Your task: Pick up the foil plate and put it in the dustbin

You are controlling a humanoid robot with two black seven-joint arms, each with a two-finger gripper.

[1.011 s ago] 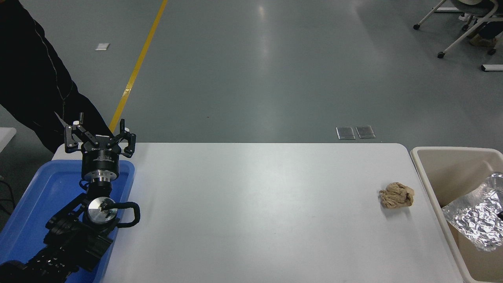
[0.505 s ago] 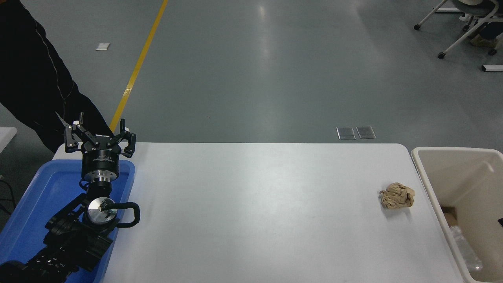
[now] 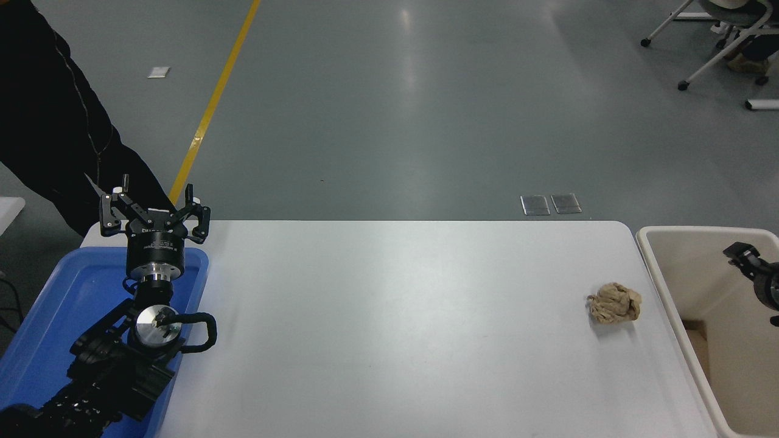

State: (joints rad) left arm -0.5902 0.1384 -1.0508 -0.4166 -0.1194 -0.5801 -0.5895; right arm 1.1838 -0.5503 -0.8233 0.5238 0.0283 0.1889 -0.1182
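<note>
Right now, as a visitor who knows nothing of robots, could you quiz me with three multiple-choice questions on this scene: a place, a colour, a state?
1. Where does the crumpled brown paper ball lie?
A. In the tray
B. On the white table, near the large cream-beige plastic dustbin
C. On the floor

2. What colour is the shallow plastic tray at the table's left end?
A. Blue
B. Red
C. Green

3. How is the left gripper?
A. Holding the ball
B. Shut
C. Open, empty

Answers: B, it rests on the tabletop near the bin; A, its walls are blue; C, its fingers are spread with nothing between.
</note>
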